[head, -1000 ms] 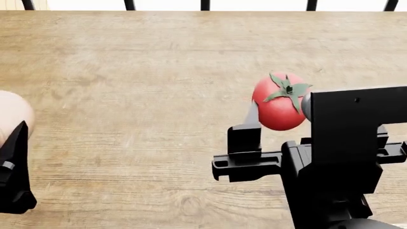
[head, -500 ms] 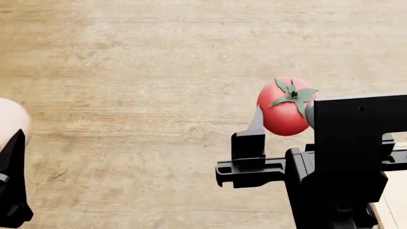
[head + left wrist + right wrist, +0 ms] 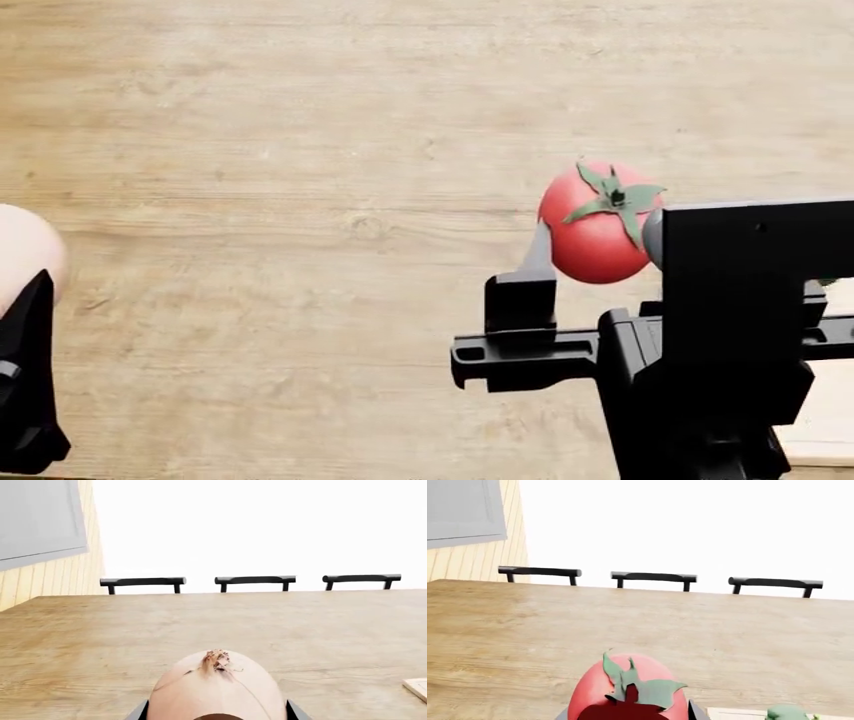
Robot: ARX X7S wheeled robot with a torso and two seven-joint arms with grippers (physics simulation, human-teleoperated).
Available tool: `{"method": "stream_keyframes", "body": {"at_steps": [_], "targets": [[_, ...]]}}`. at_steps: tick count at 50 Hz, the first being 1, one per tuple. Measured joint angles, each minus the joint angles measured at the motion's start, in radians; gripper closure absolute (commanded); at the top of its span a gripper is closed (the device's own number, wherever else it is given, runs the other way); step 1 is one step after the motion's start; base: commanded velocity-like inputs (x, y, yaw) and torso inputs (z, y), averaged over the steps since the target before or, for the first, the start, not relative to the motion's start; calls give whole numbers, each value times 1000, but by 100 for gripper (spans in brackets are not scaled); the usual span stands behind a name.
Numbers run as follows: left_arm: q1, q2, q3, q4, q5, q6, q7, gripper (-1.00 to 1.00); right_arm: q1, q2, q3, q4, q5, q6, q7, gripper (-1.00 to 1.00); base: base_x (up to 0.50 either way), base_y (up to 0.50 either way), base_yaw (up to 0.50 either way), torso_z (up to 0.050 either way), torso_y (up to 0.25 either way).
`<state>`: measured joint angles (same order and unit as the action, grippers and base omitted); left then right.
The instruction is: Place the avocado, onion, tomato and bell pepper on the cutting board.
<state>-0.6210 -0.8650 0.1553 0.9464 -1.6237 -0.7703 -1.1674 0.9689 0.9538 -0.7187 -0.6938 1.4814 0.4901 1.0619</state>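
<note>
- Black right end effector [image 3: 587, 262] grips the tomato [image 3: 597, 222] between its fingers, calyx up, carried clear above the wooden bench [image 3: 294, 150].
- Black left end effector [image 3: 24, 330], at the head view's left edge and only partly in frame, holds the onion [image 3: 215, 687]; the left wrist view shows the pinkish bulb seated between the jaws, its dry tip pointing away from the camera.
- Pale cutting board [image 3: 821, 425] shows as a corner just behind and below the right arm in the head view; the right wrist view catches its edge [image 3: 740, 713], and a green item [image 3: 787, 712] sits on or beside it, too cropped to name as avocado or bell pepper.
- Judged step: carrying both items to the board. To do it well, bring the tomato fully over the board, away from the green item, lower until it nearly rests, then release so it does not roll.
- Bring the onion in on the board's free side, keeping the two arms apart.
- Room: the bench around both end effectors shows bare wood. Its far edge, lined with three black chair backs [image 3: 255, 580], lies well away.
- Main risk, as I judge it, is a round fruit rolling off the board's near edge.
</note>
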Motion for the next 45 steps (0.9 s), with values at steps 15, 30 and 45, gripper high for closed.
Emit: {"method": "stream_keyframes", "body": {"at_steps": [15,30,45], "targets": [[4,-6,-1,-3,0,2,8,100,-3,2,6,-5,7,-6,9,100,-37,-500,0,0,0],[13,-18,-6,5,-15,9,2,100,-13,6,10,-18,5,-14,19,100,-13,-202,0,0,0],[10,-16,-2,5,-18,9,-2,100,-19,5,17,-14,18,-27,15,100,0,-500,0,0,0]]}}
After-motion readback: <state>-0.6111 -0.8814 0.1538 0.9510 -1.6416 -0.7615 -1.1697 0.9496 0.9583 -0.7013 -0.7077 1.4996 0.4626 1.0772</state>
